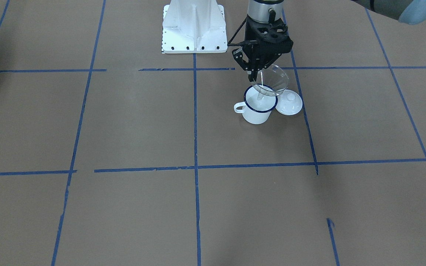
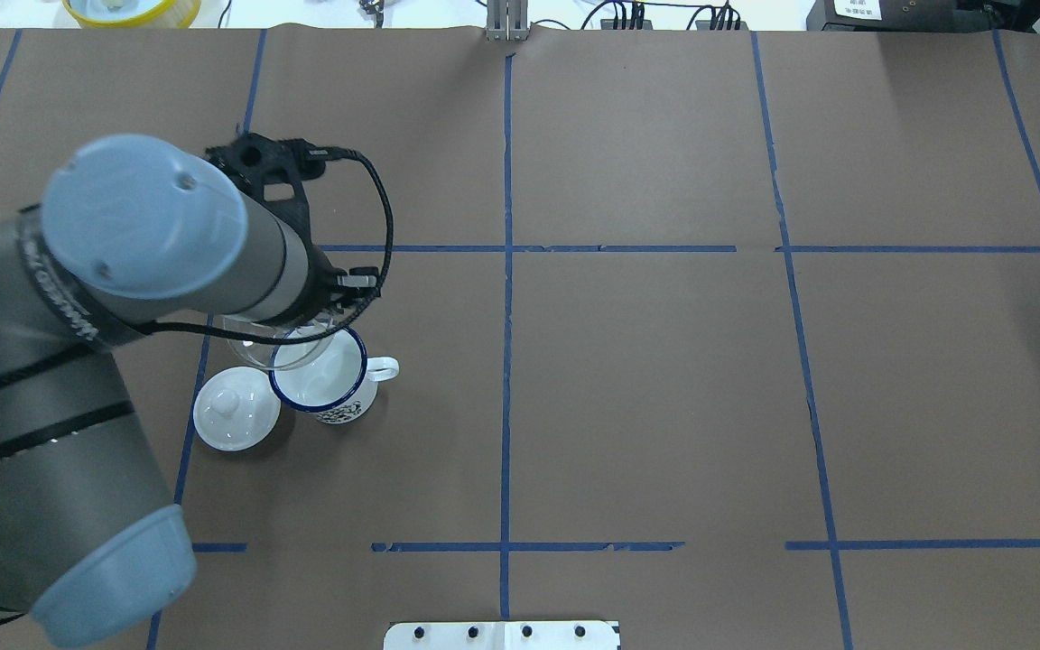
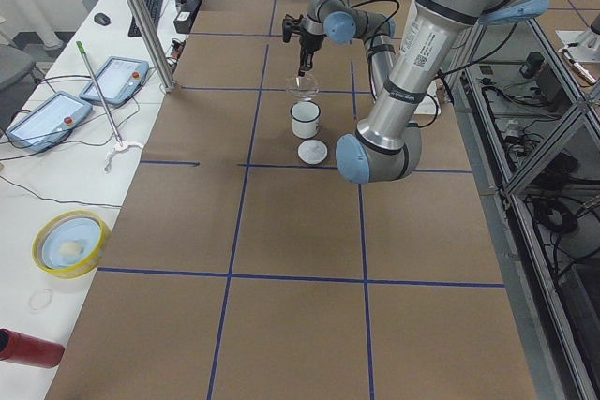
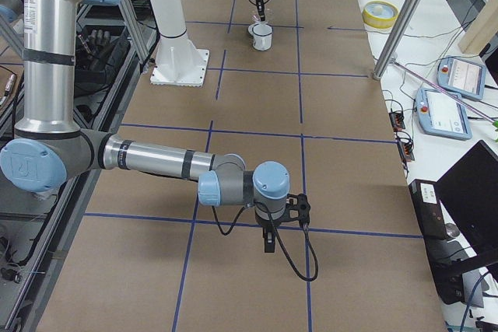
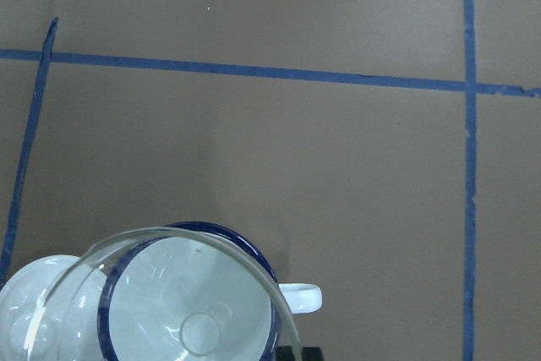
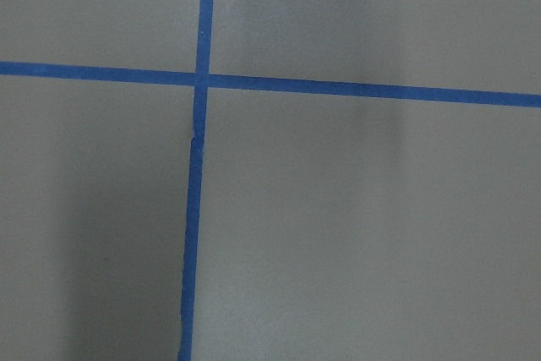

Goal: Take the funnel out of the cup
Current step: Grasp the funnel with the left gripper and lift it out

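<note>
Just below the left gripper (image 1: 252,77), its jaws clamped on the rim of the tilted funnel (image 1: 277,79), the spout hangs over the cup (image 1: 256,114), so a straight lift before swinging aside seems safest.

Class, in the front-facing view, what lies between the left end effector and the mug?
The clear funnel, held tilted at its rim by the left end effector, spout over the mug. Seen in the front-facing view.

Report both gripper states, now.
Left gripper: shut on the funnel, gripping its rim.
Right gripper: empty, but cannot tell whether open or shut, since it shows only in the exterior right view.
</note>
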